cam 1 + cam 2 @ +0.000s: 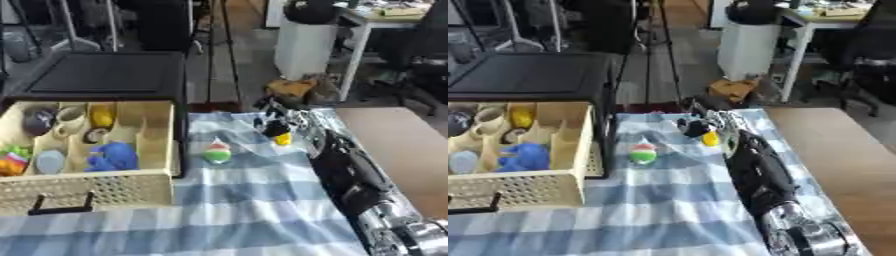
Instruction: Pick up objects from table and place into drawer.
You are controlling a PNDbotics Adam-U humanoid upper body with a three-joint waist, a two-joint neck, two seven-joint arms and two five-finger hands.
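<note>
My right arm reaches in from the lower right, and my right hand is at the far edge of the checked cloth. Its fingers are open near a small black and yellow toy, which stands on or just above the cloth. A round green, red and white toy lies on the cloth, to the left of the hand and apart from it. The cream drawer stands open at the left, with a black handle on its front. Its compartments hold several things, among them a blue toy, a yellow piece and a mug.
A black cabinet top lies behind the drawer. The blue and white checked cloth covers the table's left and middle; bare wood shows at the right. Beyond the table are a white table leg, a chair and clutter on the floor.
</note>
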